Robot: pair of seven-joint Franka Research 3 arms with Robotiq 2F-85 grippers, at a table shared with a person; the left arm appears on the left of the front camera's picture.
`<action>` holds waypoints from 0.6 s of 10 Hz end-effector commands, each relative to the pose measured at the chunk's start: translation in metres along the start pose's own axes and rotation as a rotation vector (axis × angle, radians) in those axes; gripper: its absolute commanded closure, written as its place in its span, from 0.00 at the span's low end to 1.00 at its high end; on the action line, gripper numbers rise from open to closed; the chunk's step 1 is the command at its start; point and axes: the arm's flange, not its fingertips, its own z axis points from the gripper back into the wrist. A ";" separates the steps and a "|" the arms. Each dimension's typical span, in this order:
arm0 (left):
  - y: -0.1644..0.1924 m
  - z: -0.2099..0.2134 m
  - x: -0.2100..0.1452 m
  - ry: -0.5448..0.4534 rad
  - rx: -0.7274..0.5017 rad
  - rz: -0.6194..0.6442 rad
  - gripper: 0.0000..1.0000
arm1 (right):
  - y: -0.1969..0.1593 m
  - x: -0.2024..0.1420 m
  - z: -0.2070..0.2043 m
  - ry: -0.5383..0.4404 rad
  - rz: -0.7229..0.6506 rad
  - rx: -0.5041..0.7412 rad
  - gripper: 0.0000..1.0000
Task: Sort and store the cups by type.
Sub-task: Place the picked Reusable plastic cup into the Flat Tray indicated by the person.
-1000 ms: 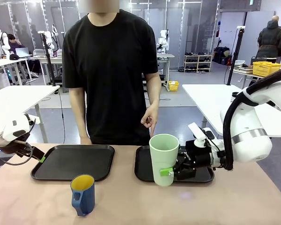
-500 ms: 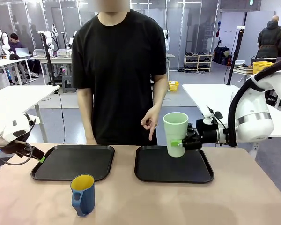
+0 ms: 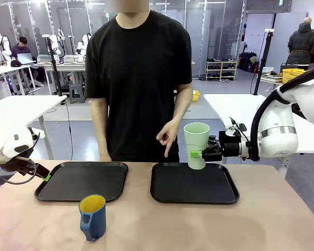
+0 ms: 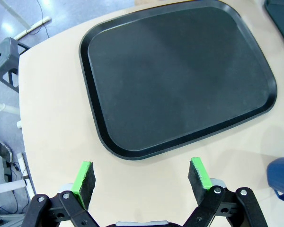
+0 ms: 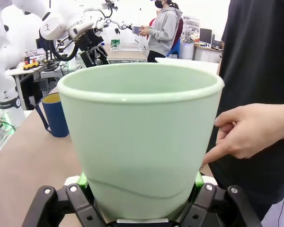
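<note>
ann: moved since a second ago: right gripper [image 3: 198, 155] took the tall pale-green handleless plastic tumbler [image 3: 196, 142] from the near-left part of the right black plastic tray [image 3: 170, 191] up and back to its far edge. since half a second ago it has barely shifted. person stepped a bit to picture right too.

rev: grip?

ann: green pads pinch the tumbler low on its wall, one each side. right wrist view has both tight against it.

rev: which way does it point?

ann: upright, long axis vertical, mouth up. base is level with the tray's far rim in front view. cannot tell if it touches the tray.

rev: person?

ann: hand [image 3: 167, 137] near the tumbler, on its picture-left side, forefinger pointing down toward the tray's far rim. hand and cup apart.

rev: other cup?

ann: short dark-blue mug with handle and yellow inside [image 3: 92, 217]. upright on the tan table [image 3: 209, 227], mouth up, handle turned to the near-left. stands just off the near rim of the left black plastic tray [image 3: 68, 183], on the robot's side, well apart from the tumbler.

rev: left arm?

ann: left gripper [image 3: 46, 178] hangs low by the left tray's left rim. fingers spread wide. left wrist view puts the pads over bare table just off the tray's rim, a bit of the blue mug at the picture's right edge.
</note>
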 end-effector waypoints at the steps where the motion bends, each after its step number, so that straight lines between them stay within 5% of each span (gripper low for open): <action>1: 0.002 0.000 0.000 -0.005 0.002 -0.003 0.00 | -0.007 0.001 0.000 -0.038 -0.045 -0.009 0.15; 6: 0.002 0.000 0.000 -0.005 0.002 -0.003 0.00 | -0.013 -0.048 -0.009 -0.138 -0.022 -0.003 0.15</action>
